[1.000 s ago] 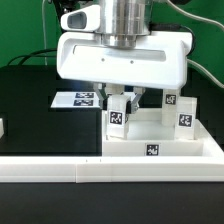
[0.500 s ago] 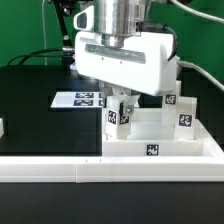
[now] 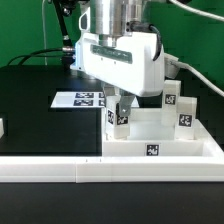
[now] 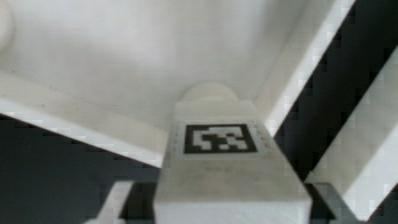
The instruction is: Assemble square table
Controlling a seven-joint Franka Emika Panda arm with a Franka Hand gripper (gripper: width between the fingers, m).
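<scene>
Black tabletop point(image 3: 30, 95) underneath; the gripper point(image 3: 121, 102) is clamped on a tagged leg point(image 3: 119, 117) (fingers flank it in the wrist view), standing upright on the square table point(image 3: 160, 145). At three o'clock, more legs point(image 3: 186, 113); at nine, the marker board point(image 3: 78, 99).

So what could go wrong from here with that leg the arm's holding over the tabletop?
1. The jaws straddle the leg only near its tagged end, so it may slip or tilt.
2. The gripper looks turned; more twist could cross-thread or jam the leg in the tabletop corner.
3. Two other legs stand close by in the exterior view, so the wide gripper body might knock them.
</scene>
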